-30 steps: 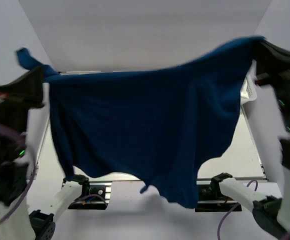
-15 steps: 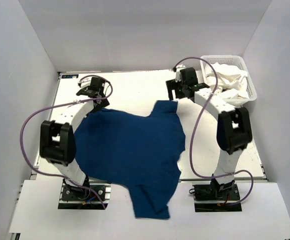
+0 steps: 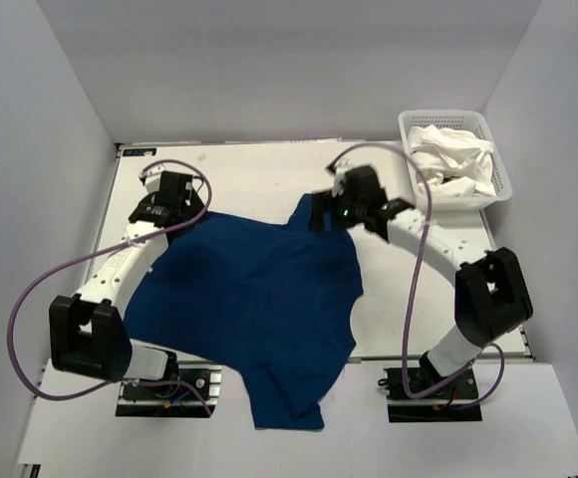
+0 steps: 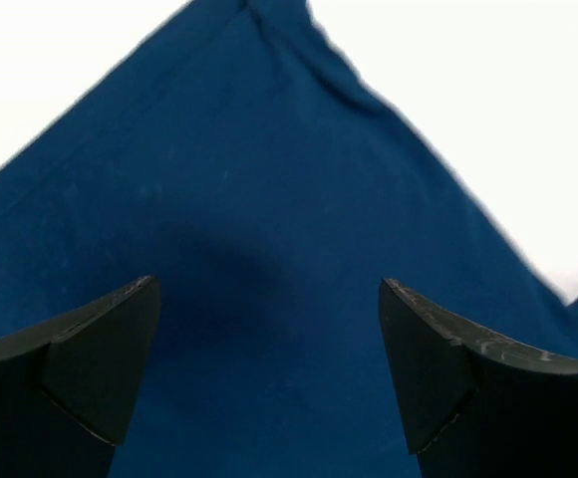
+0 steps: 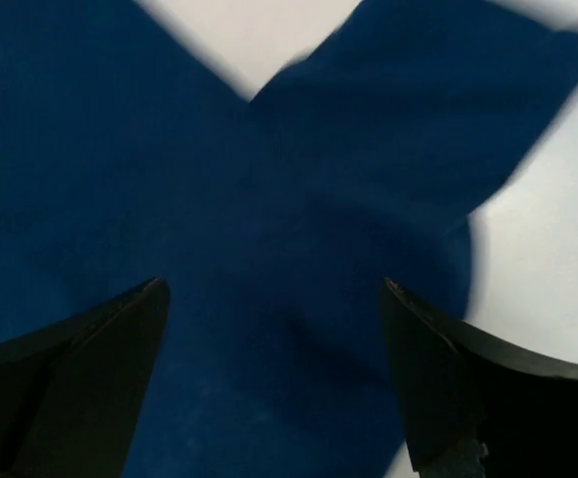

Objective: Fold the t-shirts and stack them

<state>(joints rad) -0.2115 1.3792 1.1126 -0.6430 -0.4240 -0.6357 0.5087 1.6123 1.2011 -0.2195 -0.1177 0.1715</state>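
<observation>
The navy shirt (image 3: 249, 289) lay spread mostly flat across the middle and left of the surface (image 3: 259, 174); its near part ran past the near edge and hung down between the two arm bases (image 3: 164, 386); its far edge rose to a point on the left and to a second lobe on the right.

The left tool (image 4: 267, 289) hovered over the far left point of the cloth with its fingers set wide apart and nothing between them; the bare white surface showed beyond the cloth's two sloping edges. The right tool (image 5: 274, 289) stood over the far right lobe, also spread wide and gripping nothing; a wedge of bare surface cut into the cloth ahead of it, and more lay open to its right.

Open room remained along the far strip of the surface and in the band to the right of the navy shirt. A basket (image 3: 458, 202) sat in the far right corner, well apart from the navy shirt; the white shirt (image 3: 448, 159) lay crumpled inside it. Pale grey walls (image 3: 269, 60) closed in the left, far and right sides.
</observation>
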